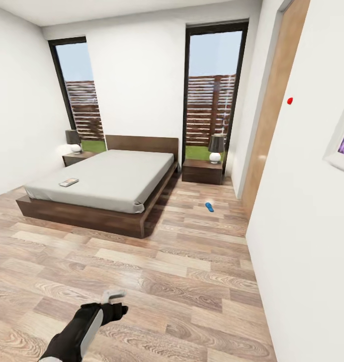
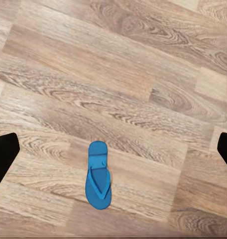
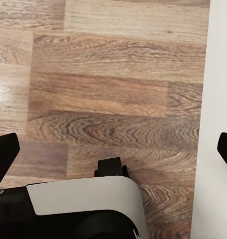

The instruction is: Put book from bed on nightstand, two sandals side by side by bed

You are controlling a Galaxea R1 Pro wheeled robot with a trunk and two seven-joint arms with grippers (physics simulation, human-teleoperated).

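One sandal (image 2: 98,175) lay flat on the floor (image 2: 143,74) between and below your left fingers (image 2: 4,157), which stood wide apart and empty. Its mate (image 1: 209,206) sat near the right nightstand (image 1: 202,171) and the book (image 1: 69,182) was on the bed (image 1: 106,178), so I judged nothing done; next, lower and close on it.

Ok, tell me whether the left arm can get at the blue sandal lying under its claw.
Probably yes. In the left wrist view the sandal lies flat on bare wood floor, between the spread fingertips of the left claw, with nothing over it. How far down it must reach is unclear.
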